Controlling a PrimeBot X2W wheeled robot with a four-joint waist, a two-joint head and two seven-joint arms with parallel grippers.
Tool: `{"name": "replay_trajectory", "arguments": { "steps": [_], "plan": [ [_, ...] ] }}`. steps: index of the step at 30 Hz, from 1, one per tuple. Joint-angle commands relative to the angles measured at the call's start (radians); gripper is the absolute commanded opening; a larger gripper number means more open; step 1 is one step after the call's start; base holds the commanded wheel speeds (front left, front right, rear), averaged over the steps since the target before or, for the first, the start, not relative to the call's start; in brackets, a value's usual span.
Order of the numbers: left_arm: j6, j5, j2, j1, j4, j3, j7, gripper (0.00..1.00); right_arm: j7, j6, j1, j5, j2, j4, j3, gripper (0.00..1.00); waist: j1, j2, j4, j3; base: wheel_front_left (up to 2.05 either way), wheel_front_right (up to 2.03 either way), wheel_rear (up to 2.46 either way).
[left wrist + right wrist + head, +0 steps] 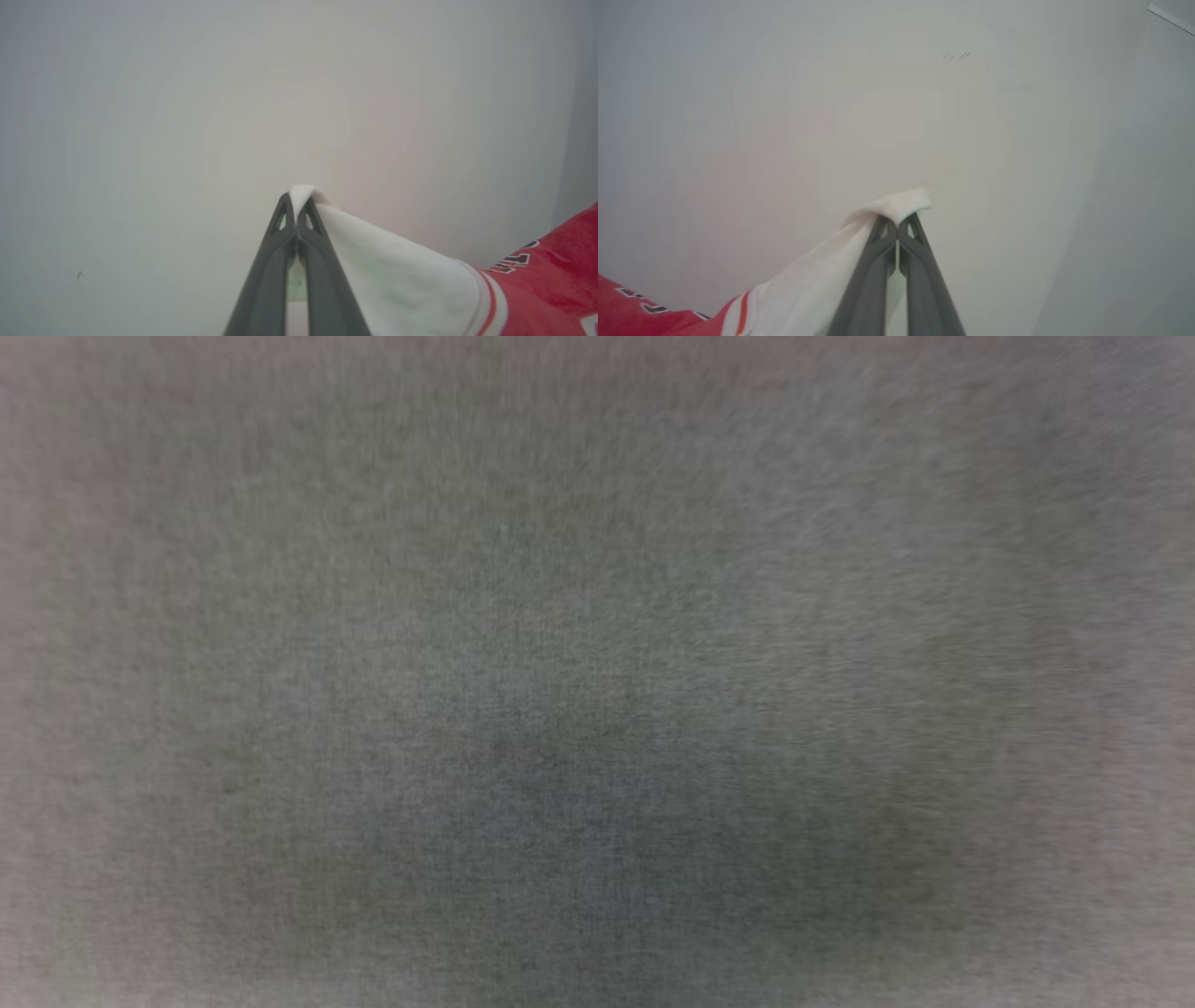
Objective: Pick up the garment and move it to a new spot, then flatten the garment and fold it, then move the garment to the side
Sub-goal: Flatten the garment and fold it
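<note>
Left gripper [295,205]: both dark fingers pressed together, pinching a fold of white sleeve cloth of the garment [406,280] at the tips. From there the sleeve runs down-right in the left wrist view to the red-and-white striped trim [488,298], then the red body at the lower right corner. Black white-outlined lettering [514,259] is cut off by the frame edge, a few block strokes visible (not readable as a word).

Right gripper [896,224]: fingers likewise closed together, nipping the garment [808,284] by a white sleeve edge that bunches over the tips. Cloth drops down-left to a red stripe [741,310] and the red body in the lower left corner; black outlined letter fragments [640,302], too partial to read.

Behind both grippers a plain pale grey surface [187,116], small dark speck [79,275] on it.

Head view: blurred grey woven-looking surface [597,672], cannot tell what it is
</note>
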Motion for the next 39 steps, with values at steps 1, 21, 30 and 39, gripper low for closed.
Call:
{"name": "replay_trajectory", "arguments": {
  "steps": [1,21,30,39],
  "plan": [
    [0.002,-0.009,-0.007,-0.009,0.013,0.003,-0.024,0.00,-0.001,-0.001,0.026,-0.024,0.012,-0.024,-0.029,0.00,0.0000,-0.0001,0.070,0.181,0.00,0.00,0.00],
    [0.001,-0.184,-0.026,0.206,0.072,-0.091,0.000,0.00,-0.001,-0.001,0.238,0.076,0.018,-0.025,-0.040,0.00,0.0000,-0.0001,0.112,0.180,0.00,0.00,0.00],
    [0.001,-0.277,0.052,0.427,-0.012,-0.187,0.148,0.00,0.050,-0.001,0.454,0.373,-0.055,0.041,0.082,0.00,0.0000,-0.0001,0.103,-0.055,0.00,0.00,0.00],
    [0.001,-0.352,0.150,0.710,-0.124,-0.255,0.178,0.00,0.222,-0.001,0.767,0.657,-0.160,-0.112,0.189,0.00,0.0000,-0.0001,0.079,-0.286,0.00,0.00,0.00]
  ]
}}
